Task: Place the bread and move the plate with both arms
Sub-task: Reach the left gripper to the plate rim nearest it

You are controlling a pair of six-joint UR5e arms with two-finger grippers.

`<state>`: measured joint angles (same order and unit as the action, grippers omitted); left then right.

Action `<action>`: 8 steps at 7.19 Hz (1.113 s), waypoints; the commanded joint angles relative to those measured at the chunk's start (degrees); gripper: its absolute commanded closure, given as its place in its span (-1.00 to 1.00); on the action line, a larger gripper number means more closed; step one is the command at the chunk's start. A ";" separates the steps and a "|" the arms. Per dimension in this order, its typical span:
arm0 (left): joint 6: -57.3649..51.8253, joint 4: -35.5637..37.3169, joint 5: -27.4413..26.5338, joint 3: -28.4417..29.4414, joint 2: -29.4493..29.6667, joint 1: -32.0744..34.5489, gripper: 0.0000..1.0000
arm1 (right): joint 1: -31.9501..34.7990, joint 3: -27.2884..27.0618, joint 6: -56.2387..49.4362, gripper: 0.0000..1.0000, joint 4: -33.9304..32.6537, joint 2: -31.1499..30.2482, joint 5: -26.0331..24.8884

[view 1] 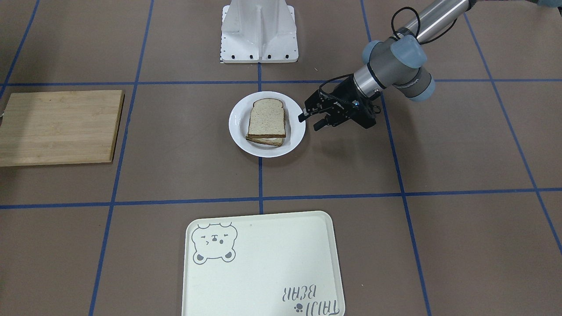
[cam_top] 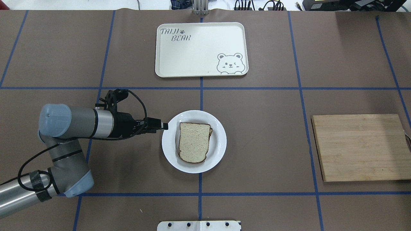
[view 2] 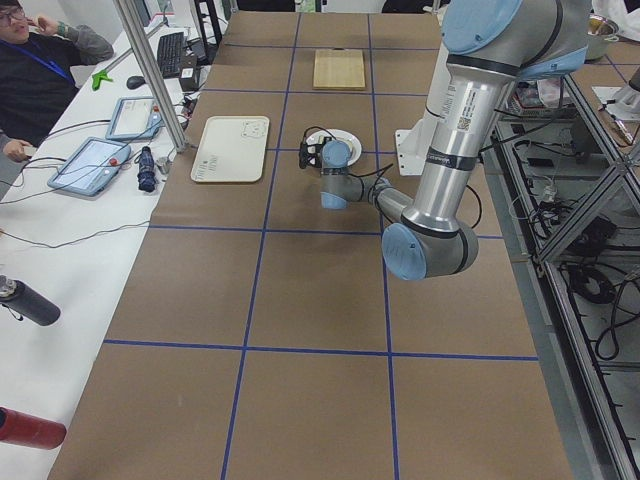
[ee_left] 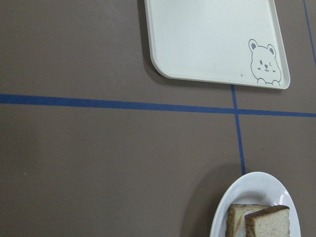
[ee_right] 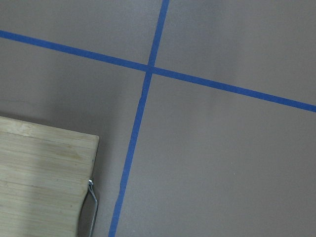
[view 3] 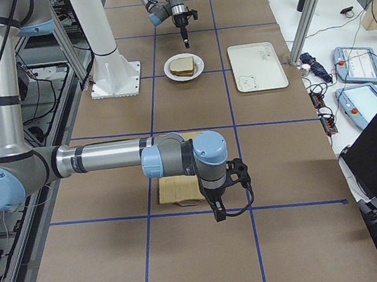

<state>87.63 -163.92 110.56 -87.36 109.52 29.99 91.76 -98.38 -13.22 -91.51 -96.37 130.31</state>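
Overhead exterior view: the plate sits in the middle of the bench, right on a blue tape line. The bread lies flat on the plate, on top of another slice that peeks out at one side. The bread is longer one way than the other. Its long way runs from the robot's side of the bench across to the far side, turned just a little. Its round top points back at the robot. Its flat end points at the tray with the bear, which lies well apart on the far side.

The left claw lies low and sideways at the plate's edge on the robot's left. Its two fingers are spread apart and nothing is between them. I cannot tell if a finger touches the plate's edge.

The right claw shows only in the view from the bench's right end. It points down, just past the near edge of the wooden board. I cannot tell if it is spread or squeezed together. The board is well apart from the plate, on the robot's right.
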 commanded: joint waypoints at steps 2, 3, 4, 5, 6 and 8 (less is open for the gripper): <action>1.31 -6.22 -2.36 2.28 -0.36 -3.00 -0.09 | 0.00 0.11 0.91 -1.00 -0.34 0.39 0.12; 1.40 -6.24 -2.45 2.28 -0.27 -3.01 -0.09 | 0.00 0.03 1.00 -1.00 -0.34 0.39 0.12; 1.40 -6.24 -2.89 2.28 -0.27 -3.01 -0.08 | 0.00 0.11 1.00 -1.00 -0.43 0.48 0.12; 2.10 -6.24 -2.63 2.02 -0.53 -3.01 -0.04 | 0.00 0.03 1.00 -1.00 -0.34 0.48 0.12; 2.19 -6.24 -2.28 1.50 -1.40 -3.01 -0.02 | 0.00 0.03 1.09 -1.00 -0.34 0.48 0.12; 2.19 -6.24 -2.54 2.19 -1.94 -3.01 -0.01 | 0.00 0.03 1.09 -1.00 -0.34 0.39 0.12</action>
<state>89.78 -170.15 108.17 -85.43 107.98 26.99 91.76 -98.34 -12.14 -91.85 -95.94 130.43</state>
